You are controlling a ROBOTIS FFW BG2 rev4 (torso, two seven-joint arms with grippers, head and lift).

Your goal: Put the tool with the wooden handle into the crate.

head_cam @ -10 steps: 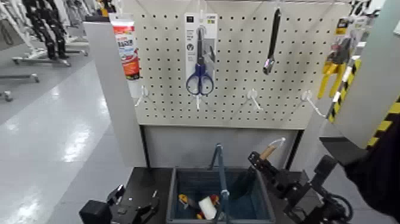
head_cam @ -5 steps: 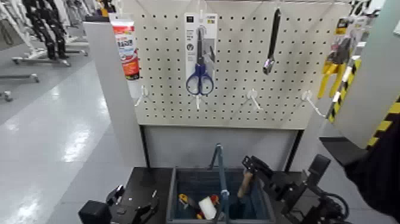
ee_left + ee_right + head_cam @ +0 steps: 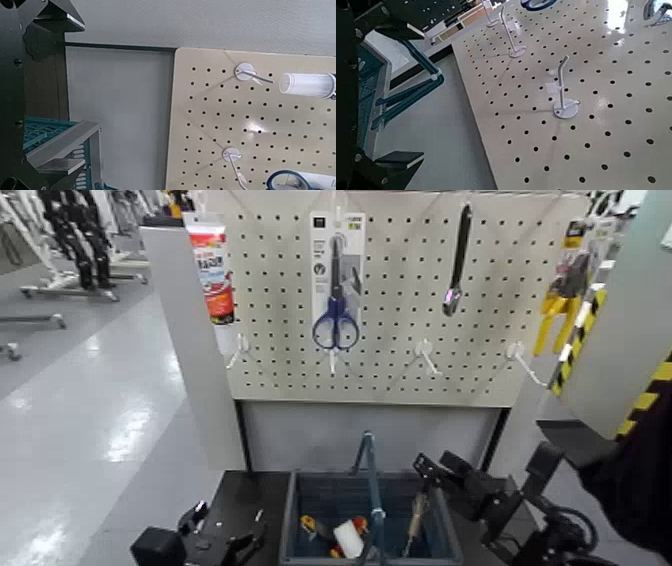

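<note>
We see the wooden-handled trowel (image 3: 416, 518) inside the dark blue-grey plastic crate (image 3: 297, 535) beside white and orange items (image 3: 349, 539), the black right gripper (image 3: 395, 96) wide open and empty above

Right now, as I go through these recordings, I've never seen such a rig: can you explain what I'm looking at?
It is a robot with two arms. One picture looks forward and down from its head; the other two come from cameras on its wrists.

The left gripper waits, open and empty, left of a blue-grey crate. The right gripper is open over the crate's right side, holding nothing. Below it, inside the crate, is the wooden-handled tool, near some small mixed items. Behind, a pegboard carries hanging goods, including blue-handled scissors.
</note>
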